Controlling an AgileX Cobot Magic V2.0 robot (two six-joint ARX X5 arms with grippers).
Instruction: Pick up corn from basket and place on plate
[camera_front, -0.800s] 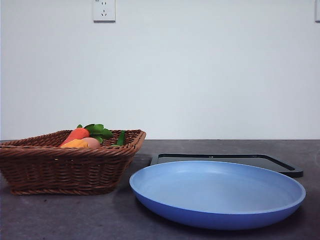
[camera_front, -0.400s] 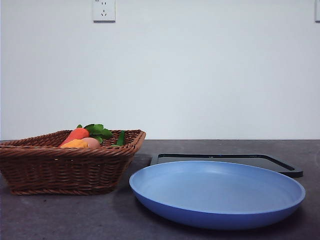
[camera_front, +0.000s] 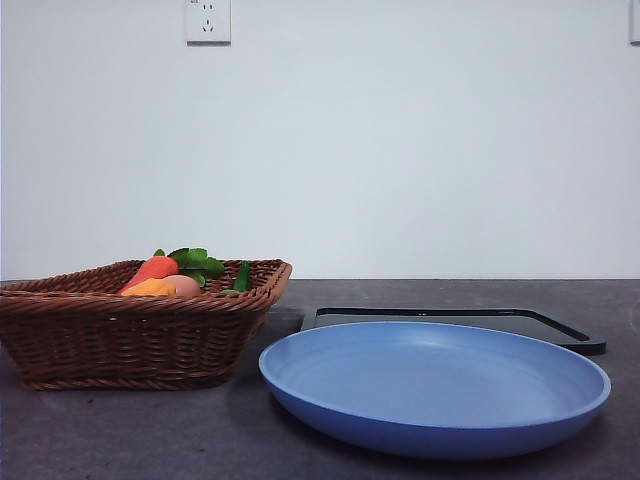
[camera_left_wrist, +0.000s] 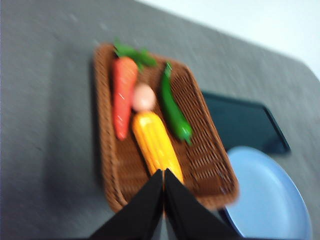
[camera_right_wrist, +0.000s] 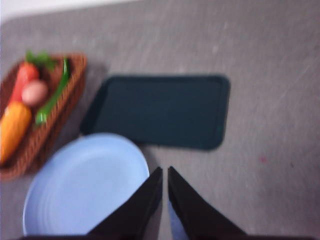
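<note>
Corn (camera_left_wrist: 156, 144) lies in basket (camera_left_wrist: 210, 165) between carrot (camera_left_wrist: 122, 100) and green pepper (camera_left_wrist: 173, 107). Plate (camera_front: 440, 385) bare, beside basket rim. Left gripper (camera_left_wrist: 163, 175) raised short of basket, right gripper (camera_right_wrist: 164, 172) raised short of plate; both pinched together, empty.

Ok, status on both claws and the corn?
Left claw shut, raised short of basket. Right claw shut, empty. Corn in basket between carrot and pepper.

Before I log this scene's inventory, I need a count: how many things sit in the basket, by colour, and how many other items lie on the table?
In the basket:
Yellow-orange corn: 1
Red-orange carrot: 1
Pinkish egg-like item: 1
Green pepper: 1
On the table:
Light-blue plate: 1
Black tray: 1
Total, counting the basket: 7
</note>
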